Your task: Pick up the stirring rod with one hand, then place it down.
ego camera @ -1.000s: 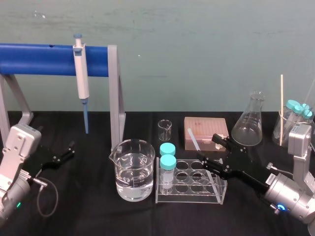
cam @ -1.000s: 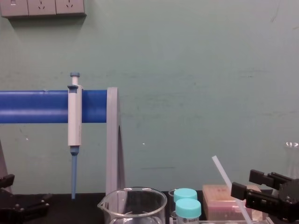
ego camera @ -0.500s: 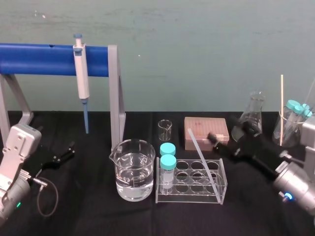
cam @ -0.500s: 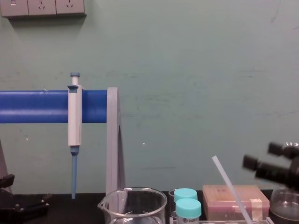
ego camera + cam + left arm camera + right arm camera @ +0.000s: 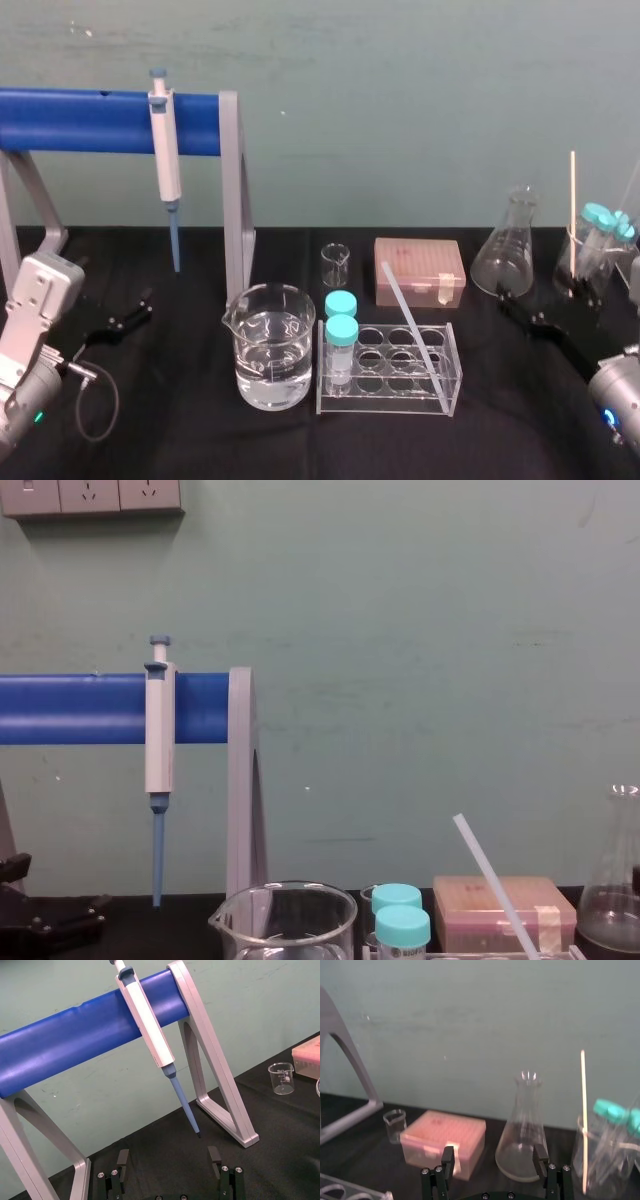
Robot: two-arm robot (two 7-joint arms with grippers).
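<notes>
Well, my right gripper [image 5: 493, 1154], jaws apart, hangs at three o'clock of the stirring rod [image 5: 413, 325], which leans in the tube rack [image 5: 390, 402]. Light, stiff, slick, likely brittle: I'd pinch its upper half gently. My left gripper [image 5: 168, 1156] sits parked at nine o'clock, also apart.

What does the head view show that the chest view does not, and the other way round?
The head view adds the small empty beaker, the wooden stick standing in a glass at the far right, and the open right pincer in front of the flask. The chest view adds the wall sockets at its top. Both share the stirring rod leaning on the rack, the pipette hanging on the blue bar, the large beaker, the blue-capped vials, the pink box, the flask and the idle left pincer at the left.
</notes>
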